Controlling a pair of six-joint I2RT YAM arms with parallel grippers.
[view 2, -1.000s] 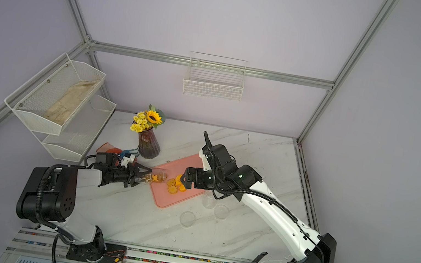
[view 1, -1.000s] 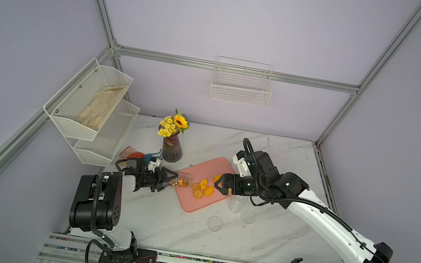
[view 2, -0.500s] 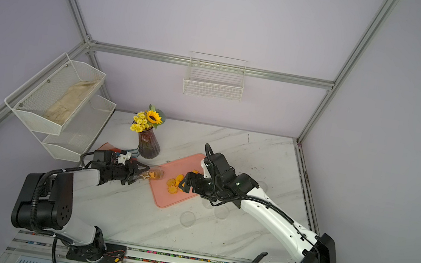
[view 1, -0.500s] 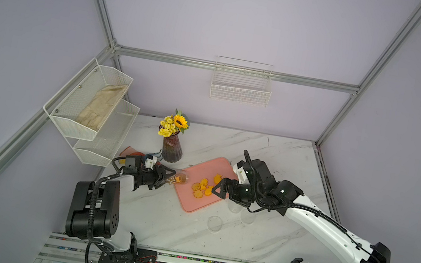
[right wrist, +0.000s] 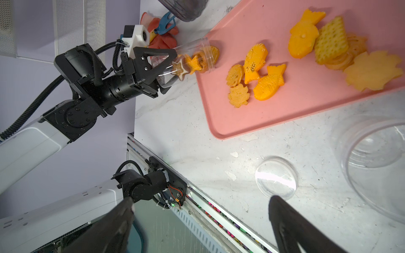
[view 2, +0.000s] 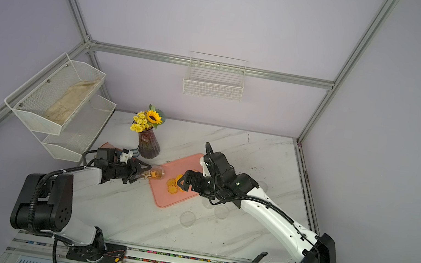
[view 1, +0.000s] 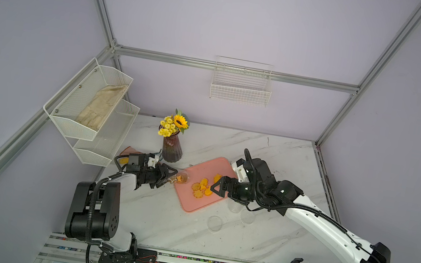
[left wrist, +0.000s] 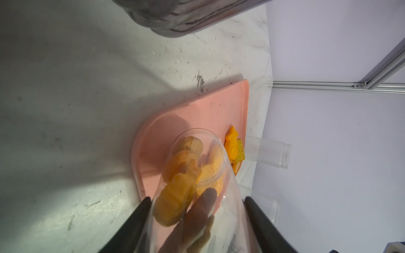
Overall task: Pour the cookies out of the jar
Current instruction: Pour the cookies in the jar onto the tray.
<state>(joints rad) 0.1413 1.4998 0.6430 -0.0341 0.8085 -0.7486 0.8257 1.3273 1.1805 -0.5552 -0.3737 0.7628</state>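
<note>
both top views: the left jaws grip a clear jar (view 1: 182,177) lying on its side, its mouth at the edge of a pink tray (view 1: 191,205) on the tabletop (view 1: 160,216). several orange cookies (view 1: 202,189) lie on the tray; more sit inside the jar (view 2: 156,174). the right jaws are spread wide, holding nothing, over the tray beside the cookies. a vase (view 1: 171,151) stands just behind the jar.

left wrist view: the jar (left wrist: 219,175) is clamped between two black fingers (left wrist: 135,221), cookies (left wrist: 175,197) bunched near its mouth above the tray (left wrist: 197,114).

right wrist view: cookies (right wrist: 254,72) lie scattered on the tray (right wrist: 241,114). a star cookie shows inside the jar (right wrist: 197,54). a loose lid (right wrist: 276,177) and an empty jar (right wrist: 372,153) rest on the tabletop nearby.
</note>
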